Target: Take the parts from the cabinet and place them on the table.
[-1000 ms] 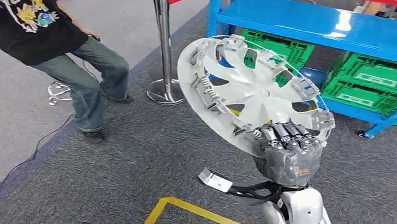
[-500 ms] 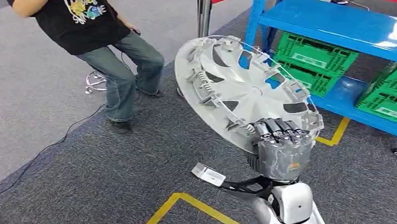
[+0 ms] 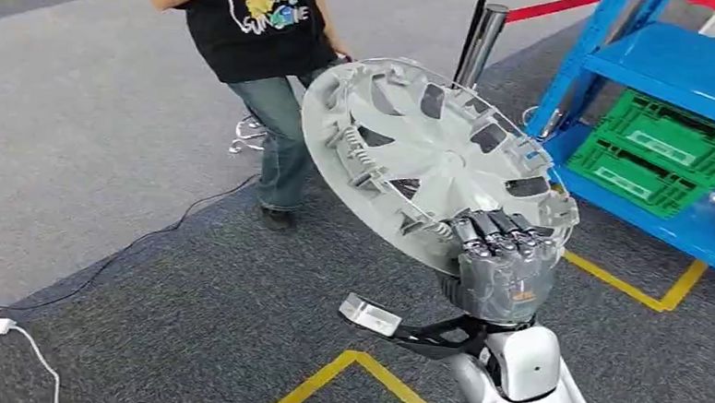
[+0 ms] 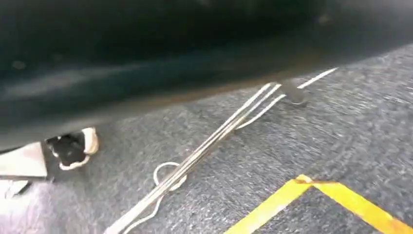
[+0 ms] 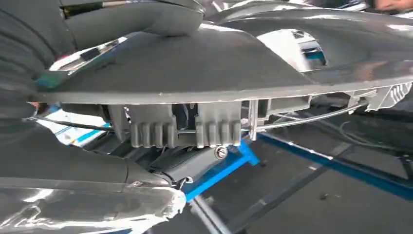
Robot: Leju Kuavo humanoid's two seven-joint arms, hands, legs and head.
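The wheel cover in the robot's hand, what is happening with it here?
The robot's right hand grips a silver wheel cover by its rim and holds it tilted above the grey carpet. The blue shelf with green crates is off to the right, and a person stands just beyond the cover. No table is visible, so the part is not yet placed.
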